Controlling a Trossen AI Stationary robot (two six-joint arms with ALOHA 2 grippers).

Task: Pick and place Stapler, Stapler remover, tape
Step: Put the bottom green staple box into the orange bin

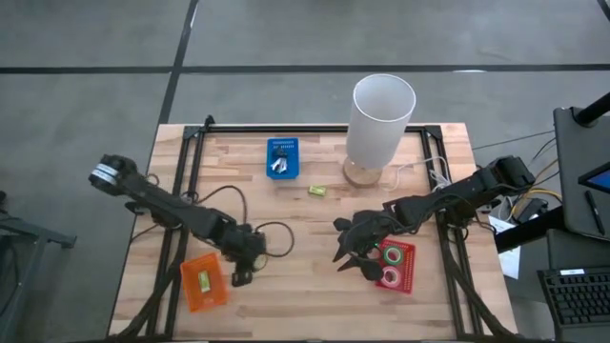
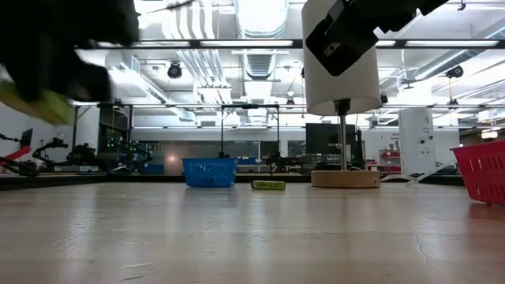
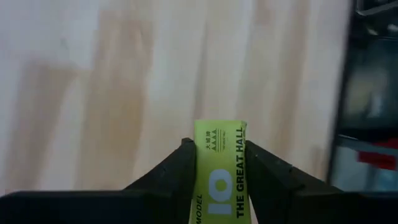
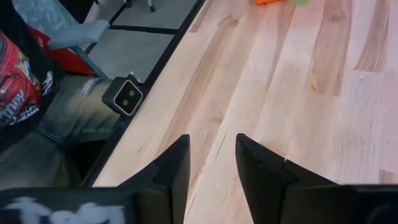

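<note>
My left gripper (image 3: 221,146) is shut on a small yellow-green box (image 3: 221,177) printed "THE GREAT HALL". It hovers beside the orange tray (image 1: 203,295), which holds another yellow-green box (image 1: 202,280). The low view shows the held box (image 2: 31,104) well above the table. My right gripper (image 4: 211,143) is open and empty, next to the red tray (image 1: 408,276), over bare wood. Tape rolls lie in the red tray: a green one (image 1: 393,254) and a red one (image 1: 389,276). A third yellow-green box (image 1: 317,191) lies flat mid-table. The blue tray (image 1: 282,157) holds a small metal tool. My left gripper pinches the yellow-green box between its two fingers (image 3: 180,168), one on each long side (image 3: 200,155). The box's end sticks out past the fingertips. The box is lifted clear of the table.
A tall white cylinder (image 1: 381,114) on a round wooden base (image 2: 344,178) stands at the far side, with cables beside it. Black rails run along the table's edges. A seated person (image 4: 37,106) is at the near edge. Bare wood lies between the trays.
</note>
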